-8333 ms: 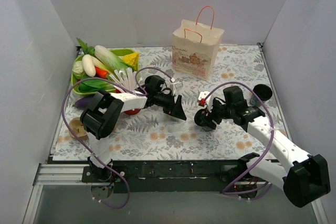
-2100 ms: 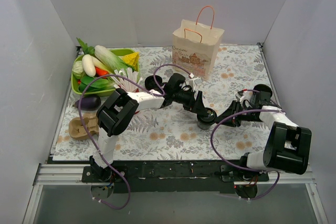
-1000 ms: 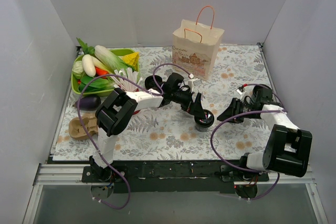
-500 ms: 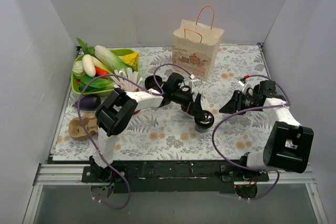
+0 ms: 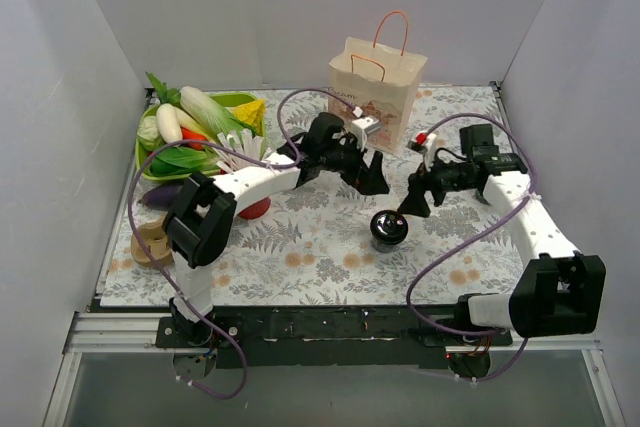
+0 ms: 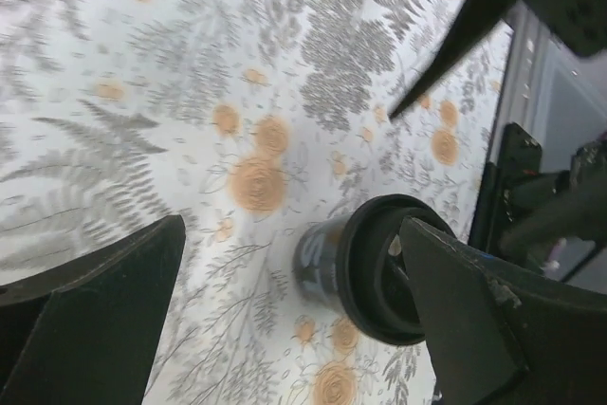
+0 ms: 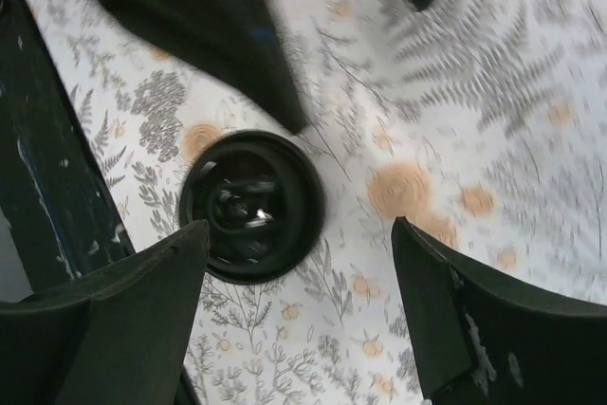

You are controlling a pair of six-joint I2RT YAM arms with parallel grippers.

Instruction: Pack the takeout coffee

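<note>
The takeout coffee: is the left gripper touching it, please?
Apart: the top view shows bare tablecloth between the left gripper and the takeout coffee.

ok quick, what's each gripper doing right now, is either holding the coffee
left gripper: jaws open, holding nothing
right gripper: jaws open, holding nothing
takeout coffee: held by neither

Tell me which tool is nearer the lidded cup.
Right. The right tool hangs just right of the lidded cup; the left tool sits farther back, toward the bag.

Floral table (image 5: 300, 247), paper bag (image 5: 372, 97), green vegetable tray (image 5: 235, 100), takeout coffee (image 5: 388, 229), eggplant (image 5: 158, 196)
</note>
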